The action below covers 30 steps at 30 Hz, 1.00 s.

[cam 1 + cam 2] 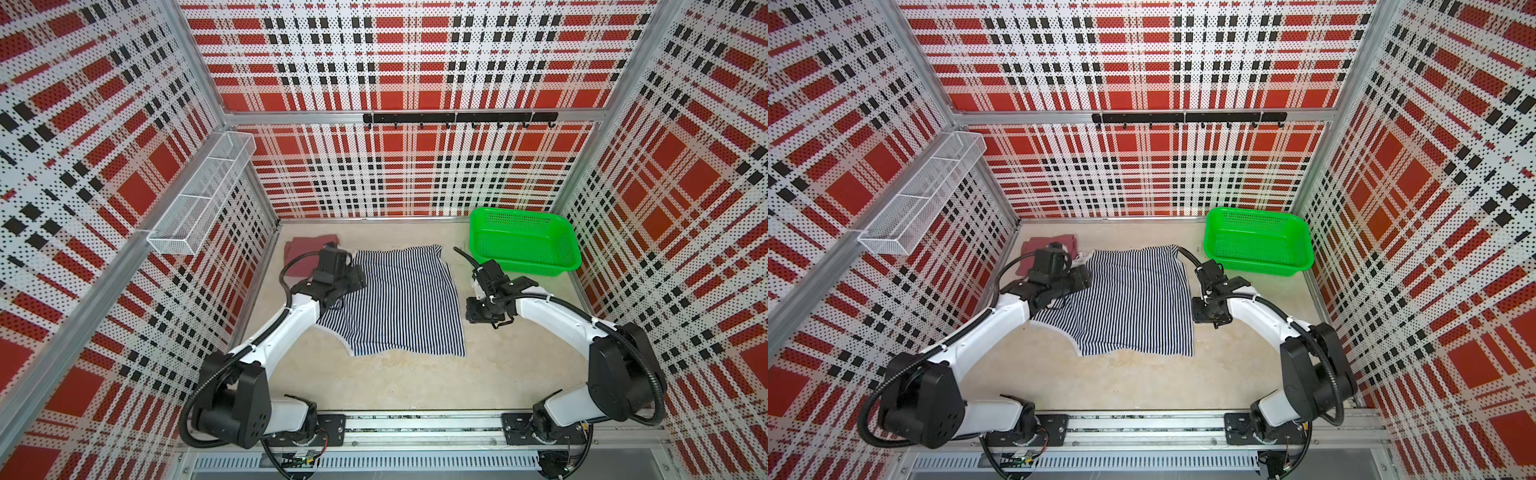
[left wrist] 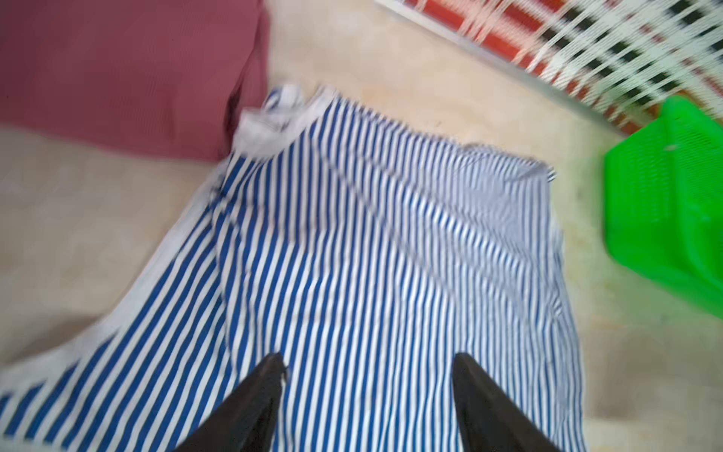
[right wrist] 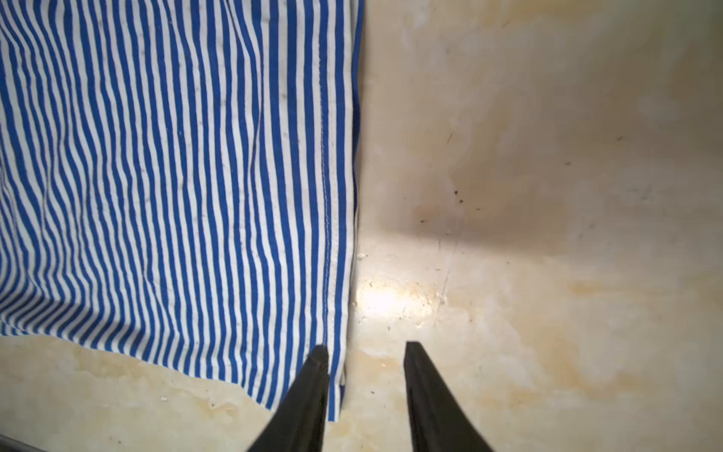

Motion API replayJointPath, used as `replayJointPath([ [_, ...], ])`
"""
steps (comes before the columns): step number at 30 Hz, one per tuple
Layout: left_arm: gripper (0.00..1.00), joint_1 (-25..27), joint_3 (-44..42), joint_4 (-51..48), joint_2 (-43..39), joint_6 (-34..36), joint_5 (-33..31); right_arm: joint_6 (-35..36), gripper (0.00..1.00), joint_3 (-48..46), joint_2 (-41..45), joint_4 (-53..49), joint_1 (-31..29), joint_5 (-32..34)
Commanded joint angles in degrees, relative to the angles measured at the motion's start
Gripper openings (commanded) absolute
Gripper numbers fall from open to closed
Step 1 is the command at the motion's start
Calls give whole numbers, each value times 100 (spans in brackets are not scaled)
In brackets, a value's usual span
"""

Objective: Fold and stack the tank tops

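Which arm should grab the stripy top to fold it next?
Probably the right. The right fingers are open at the side edge of the stripy top, near a corner. The left fingers are open over the cloth's inside, not at an edge.

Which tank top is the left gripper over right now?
The navy-and-white striped tank top, spread out mid-table; the left gripper is open over it. The maroon tank top sits beside it.

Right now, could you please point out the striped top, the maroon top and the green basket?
striped top (image 1: pixel 407 299): top view, fabric middle
maroon top (image 1: pixel 296 257): top view, bare left part
green basket (image 1: pixel 540 266): top view, near wall
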<state>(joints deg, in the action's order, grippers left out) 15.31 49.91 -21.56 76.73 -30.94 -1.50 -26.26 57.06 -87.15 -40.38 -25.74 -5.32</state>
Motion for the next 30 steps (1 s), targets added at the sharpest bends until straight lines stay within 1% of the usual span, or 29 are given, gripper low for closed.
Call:
replayJointPath([
  [1,67,-67,-603,260,-180,-445,261,9,33,322,-472,693,-353,-233],
  [3,65,-406,-721,529,-237,-432,273,-41,31,465,-858,981,-480,-258],
  [6,62,-1032,-321,665,-6,-71,-6,-221,29,403,-1117,1679,-494,-178],
  [9,62,-1661,402,932,783,246,-16,-319,29,536,-1388,2175,-503,-53],
  [12,62,-2042,1220,1314,1842,273,170,-498,30,625,-1744,2532,-511,-132],
  [16,62,-2121,2447,1340,3283,312,356,-769,30,542,-2083,2802,-503,-126],
  [19,62,-2072,3174,1246,4142,333,471,-818,30,449,-2220,2768,-494,118],
  [21,62,-2060,3558,1142,4572,351,489,-853,30,346,-2232,2679,-457,230],
  [25,64,-2213,4136,653,5247,553,338,-1019,30,-74,-2008,2685,-306,376],
  [30,64,-2727,4427,341,5635,764,61,-1225,31,-333,-1708,2668,-248,536],
])
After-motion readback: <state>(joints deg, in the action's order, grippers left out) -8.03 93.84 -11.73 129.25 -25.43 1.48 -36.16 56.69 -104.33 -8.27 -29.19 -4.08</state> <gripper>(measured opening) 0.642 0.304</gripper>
